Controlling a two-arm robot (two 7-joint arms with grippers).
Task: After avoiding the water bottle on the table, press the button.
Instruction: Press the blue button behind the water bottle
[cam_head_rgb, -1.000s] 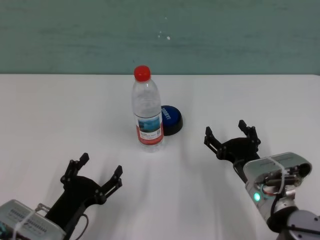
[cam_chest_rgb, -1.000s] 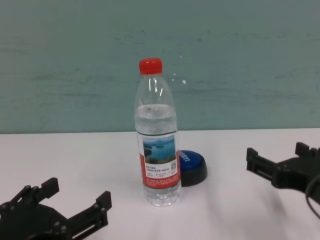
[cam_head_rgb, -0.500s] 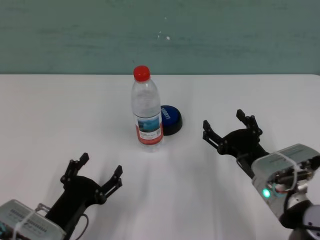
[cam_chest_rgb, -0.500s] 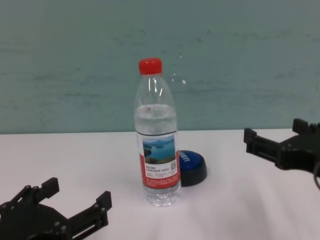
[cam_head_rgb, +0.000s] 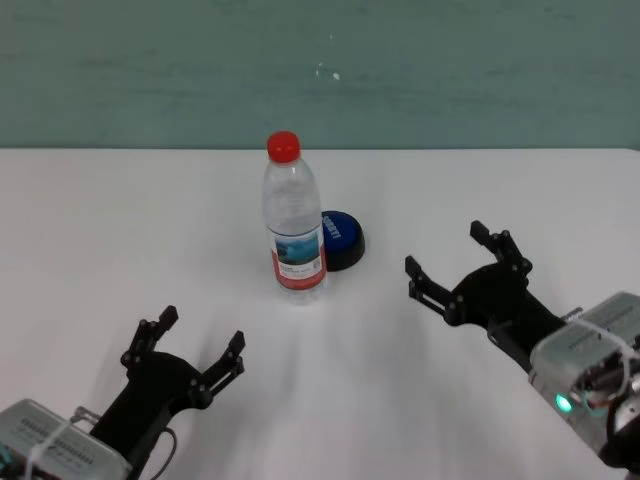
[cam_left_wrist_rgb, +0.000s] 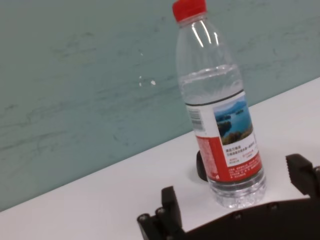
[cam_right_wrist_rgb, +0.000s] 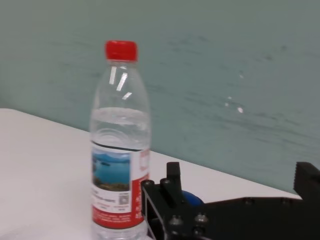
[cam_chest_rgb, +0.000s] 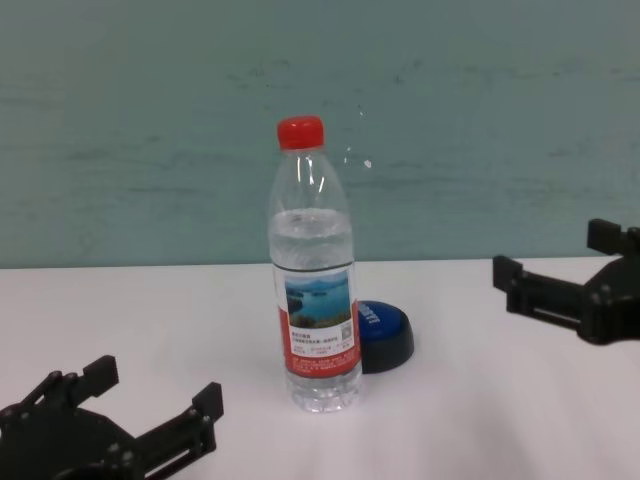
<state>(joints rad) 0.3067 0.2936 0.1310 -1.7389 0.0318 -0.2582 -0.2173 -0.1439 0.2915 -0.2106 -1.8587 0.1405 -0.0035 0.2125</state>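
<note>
The water bottle (cam_head_rgb: 293, 225) stands upright at the middle of the white table (cam_head_rgb: 120, 230), with a red cap and a lake label. It also shows in the chest view (cam_chest_rgb: 314, 290), the left wrist view (cam_left_wrist_rgb: 220, 115) and the right wrist view (cam_right_wrist_rgb: 120, 145). The blue button (cam_head_rgb: 341, 238) sits just behind and right of it, partly hidden in the chest view (cam_chest_rgb: 385, 330). My right gripper (cam_head_rgb: 466, 262) is open, raised, to the right of the button; it also shows in the chest view (cam_chest_rgb: 565, 270). My left gripper (cam_head_rgb: 196, 345) is open and parked at the near left.
A teal wall (cam_head_rgb: 450, 70) runs behind the table's far edge. Bare tabletop lies between my right gripper and the button, and to the left of the bottle.
My right gripper has risen off the table and moved a little back. The bottle, the button and the left arm have not moved.
</note>
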